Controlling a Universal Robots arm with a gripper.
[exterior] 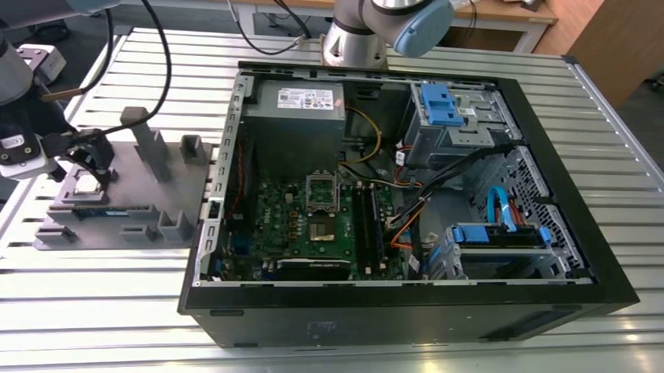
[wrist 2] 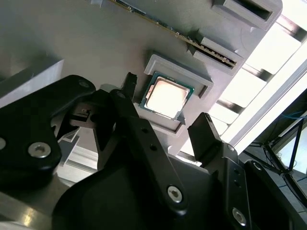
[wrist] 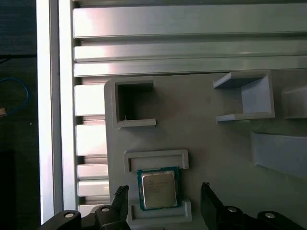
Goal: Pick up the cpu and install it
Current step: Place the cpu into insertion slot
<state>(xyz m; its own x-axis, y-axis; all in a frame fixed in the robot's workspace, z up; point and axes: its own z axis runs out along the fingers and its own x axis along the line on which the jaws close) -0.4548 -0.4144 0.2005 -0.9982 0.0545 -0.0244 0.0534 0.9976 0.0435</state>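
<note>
The cpu [wrist: 158, 188] is a small square chip with a shiny metal top and a green rim. It lies flat in a raised nest of the grey parts holder [wrist: 216, 158]. In the second wrist view the cpu [wrist 2: 166, 97] shows between the two black fingers. My gripper [wrist: 164, 201] hangs just above it, open, one finger on each side, touching nothing. In the exterior view the gripper [exterior: 87, 165] is over the holder [exterior: 124, 194] at that view's left, and the cpu [exterior: 89, 185] is a pale spot below it.
An open computer case [exterior: 415, 202] lies to the exterior view's right of the holder, its green motherboard [exterior: 311, 225] with a silver socket frame [exterior: 320, 192] facing up. A dark memory stick [exterior: 102, 210] lies on the holder. The slatted metal table [exterior: 93, 295] surrounds everything.
</note>
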